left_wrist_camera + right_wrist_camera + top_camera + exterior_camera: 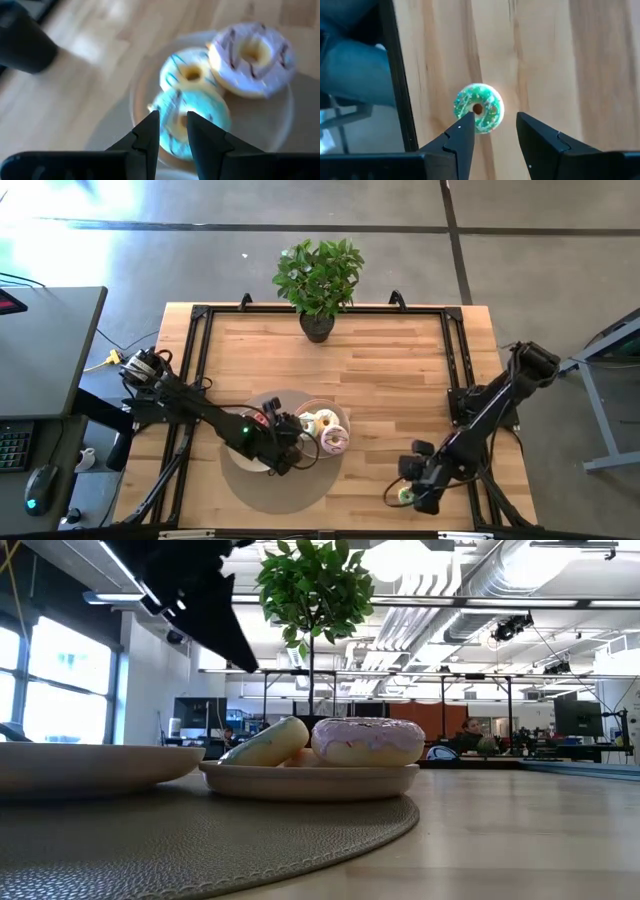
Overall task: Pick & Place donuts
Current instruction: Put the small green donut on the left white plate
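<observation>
- The pale wooden tabletop (390, 380) carries a round grey woven mat (262, 492) near its front edge, left of centre.
- Two shallow beige plates sit on the mat: one plate (243, 463) to the left, the other plate (341, 418) just right of it.
- On the right plate lie three ring-shaped toy donuts: a pink-iced donut (334, 441) at the right, a cream-iced donut (325, 421) behind it, a white-green iced donut (308, 426) at the left.
- The left pincer (292, 448) hangs over the plates, beside the white-green donut.
- A small potted green plant (319, 277) stands at the tabletop's back edge, centre.
- A mini green donut (479, 108) lies near the front right corner, under the right pincer (408, 492).
</observation>
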You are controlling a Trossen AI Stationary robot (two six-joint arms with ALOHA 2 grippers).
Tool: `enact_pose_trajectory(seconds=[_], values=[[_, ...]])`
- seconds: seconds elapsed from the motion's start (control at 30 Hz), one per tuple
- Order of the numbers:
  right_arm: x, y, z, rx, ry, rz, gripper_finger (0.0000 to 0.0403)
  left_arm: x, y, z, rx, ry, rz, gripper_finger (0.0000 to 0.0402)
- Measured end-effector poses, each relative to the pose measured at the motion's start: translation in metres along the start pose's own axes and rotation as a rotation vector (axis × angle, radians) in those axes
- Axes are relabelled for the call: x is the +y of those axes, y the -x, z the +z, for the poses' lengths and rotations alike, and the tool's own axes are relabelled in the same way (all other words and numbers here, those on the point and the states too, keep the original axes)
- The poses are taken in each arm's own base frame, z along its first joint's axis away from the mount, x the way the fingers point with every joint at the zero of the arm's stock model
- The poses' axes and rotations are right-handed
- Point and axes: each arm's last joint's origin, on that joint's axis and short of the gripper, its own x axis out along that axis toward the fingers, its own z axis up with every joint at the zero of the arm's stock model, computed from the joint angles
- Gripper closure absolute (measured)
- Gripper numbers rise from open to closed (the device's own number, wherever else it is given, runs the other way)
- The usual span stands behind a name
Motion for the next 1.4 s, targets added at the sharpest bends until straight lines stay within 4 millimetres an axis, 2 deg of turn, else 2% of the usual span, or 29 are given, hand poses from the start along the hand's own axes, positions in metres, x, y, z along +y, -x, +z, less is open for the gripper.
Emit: enact_pose_trajectory(seconds=[0.13, 0.27, 0.63, 0.9, 1.13, 1.23, 1.4], values=[[-0.006, -0.015, -0.015, -0.012, -0.082, 0.055, 0.0261, 0.001, 0.0, 0.002, -0.045, -0.019, 0.054, 0.0308], [-0.012, -0.026, -0.026, -0.065, -0.082, 0.094, 0.0261, 0.004, 0.002, 0.005, -0.081, -0.038, 0.095, 0.0308], [-0.017, -0.034, -0.03, -0.101, -0.016, 0.094, 0.0261, 0.004, 0.008, 0.023, -0.106, -0.009, 0.085, 0.0308], [-0.015, -0.056, -0.031, -0.051, 0.062, 0.093, 0.0262, 0.004, 0.008, 0.023, -0.103, -0.029, 0.086, 0.0308], [-0.016, -0.052, -0.03, -0.091, 0.064, 0.074, 0.0295, 0.004, 0.009, 0.023, -0.102, -0.036, 0.09, 0.0308], [-0.017, -0.051, -0.031, -0.091, 0.063, 0.069, 0.031, 0.008, 0.016, 0.024, -0.106, -0.029, 0.08, 0.0308], [-0.018, -0.051, -0.031, -0.081, 0.065, 0.062, 0.0308, 0.012, 0.022, 0.028, -0.108, -0.013, 0.056, 0.0308]])
